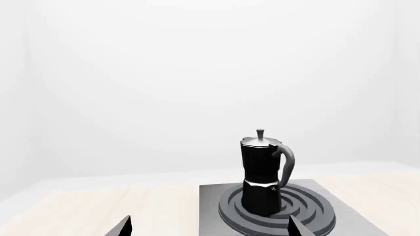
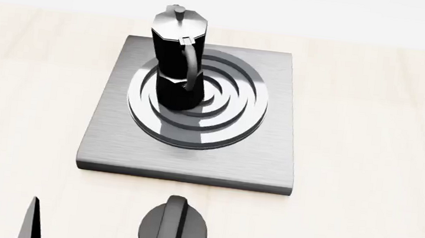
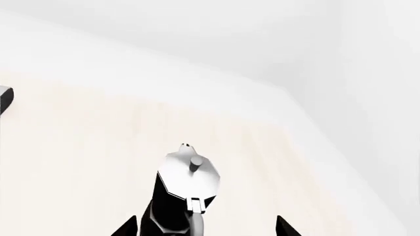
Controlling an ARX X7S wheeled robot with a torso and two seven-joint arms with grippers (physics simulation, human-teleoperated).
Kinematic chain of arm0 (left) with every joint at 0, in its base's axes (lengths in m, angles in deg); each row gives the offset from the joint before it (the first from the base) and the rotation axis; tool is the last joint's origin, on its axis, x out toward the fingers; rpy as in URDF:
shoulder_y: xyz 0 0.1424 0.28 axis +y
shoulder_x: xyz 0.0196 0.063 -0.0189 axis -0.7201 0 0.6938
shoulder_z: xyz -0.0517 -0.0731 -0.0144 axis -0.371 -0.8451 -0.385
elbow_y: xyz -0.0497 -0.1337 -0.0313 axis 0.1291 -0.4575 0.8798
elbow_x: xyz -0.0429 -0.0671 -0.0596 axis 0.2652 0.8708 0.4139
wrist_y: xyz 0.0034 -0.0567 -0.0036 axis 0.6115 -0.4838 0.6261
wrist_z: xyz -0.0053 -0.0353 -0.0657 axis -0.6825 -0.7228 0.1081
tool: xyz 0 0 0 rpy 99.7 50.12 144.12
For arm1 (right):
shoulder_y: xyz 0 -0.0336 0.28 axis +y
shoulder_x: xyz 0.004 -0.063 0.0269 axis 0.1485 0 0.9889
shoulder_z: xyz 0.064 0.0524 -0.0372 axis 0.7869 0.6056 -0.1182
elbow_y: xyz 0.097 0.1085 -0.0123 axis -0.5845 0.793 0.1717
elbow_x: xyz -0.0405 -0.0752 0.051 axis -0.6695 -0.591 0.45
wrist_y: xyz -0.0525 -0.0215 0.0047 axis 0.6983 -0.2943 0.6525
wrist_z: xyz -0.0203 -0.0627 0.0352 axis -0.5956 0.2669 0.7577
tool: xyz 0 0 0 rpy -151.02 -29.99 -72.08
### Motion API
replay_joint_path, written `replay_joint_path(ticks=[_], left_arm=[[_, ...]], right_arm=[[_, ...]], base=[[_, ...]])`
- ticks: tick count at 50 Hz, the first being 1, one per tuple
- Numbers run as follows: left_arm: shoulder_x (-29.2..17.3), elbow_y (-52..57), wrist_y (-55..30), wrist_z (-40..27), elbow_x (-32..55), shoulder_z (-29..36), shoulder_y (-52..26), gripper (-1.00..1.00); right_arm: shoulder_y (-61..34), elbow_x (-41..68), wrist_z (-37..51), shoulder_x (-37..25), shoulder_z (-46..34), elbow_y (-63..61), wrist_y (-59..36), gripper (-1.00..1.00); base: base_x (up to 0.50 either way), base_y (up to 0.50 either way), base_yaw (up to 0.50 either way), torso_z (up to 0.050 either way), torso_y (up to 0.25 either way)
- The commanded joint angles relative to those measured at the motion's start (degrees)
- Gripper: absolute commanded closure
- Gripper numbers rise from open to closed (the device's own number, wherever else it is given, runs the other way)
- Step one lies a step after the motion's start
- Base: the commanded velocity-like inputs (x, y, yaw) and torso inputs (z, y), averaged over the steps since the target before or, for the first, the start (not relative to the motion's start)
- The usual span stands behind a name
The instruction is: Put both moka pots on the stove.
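Note:
One moka pot (image 2: 176, 56) stands upright on the ring burner of the stove (image 2: 108, 137), toward its back left; it also shows in the left wrist view (image 1: 261, 172). My left gripper (image 1: 210, 230) is open and empty, a little short of the stove (image 1: 213, 211); one of its fingertips (image 2: 30, 221) shows in the head view. The second moka pot (image 3: 184, 189) stands on the pale table, out of the head view. My right gripper (image 3: 206, 228) is open, its fingertips still short of that pot.
A squat black round knob (image 2: 173, 230) sits on the table just in front of the stove's near edge. A corner of the stove (image 3: 5, 98) shows far from the second pot. The light wooden table (image 2: 371, 112) extends right of the stove.

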Motion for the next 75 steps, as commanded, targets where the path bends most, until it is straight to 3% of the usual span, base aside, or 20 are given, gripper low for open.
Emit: replay_joint_path(ticks=[1,27,52,75], left_arm=[[-0.1,0.0,-0.2,0.0,0.0,0.3,-0.1,-1.0],[-0.4,-0.6,-0.1,-0.1,-0.5,1.1,-0.5,-1.0],[-0.4,-0.8,-0.1,-0.2,-0.8,1.8,-0.7,-1.0],[-0.4,-1.7,0.8,-0.2,-1.0,2.4,-0.9,-1.0]], right_arm=[[-1.0,1.4,-3.1,3.7,0.4,7.4,-5.4,-1.0],[5.5,3.6,-5.1,11.0,0.4,20.2,1.6,-1.0],[8.2,4.8,-4.0,11.6,0.8,20.0,3.3,-1.0],[10.8,5.0,-4.6,14.6,1.6,25.5,7.1,-1.0]], base=[[0.0,0.0,0.0,0.0,0.0],[0.0,0.0,0.0,0.0,0.0],[0.0,0.0,0.0,0.0,0.0],[0.0,0.0,0.0,0.0,-0.136]])
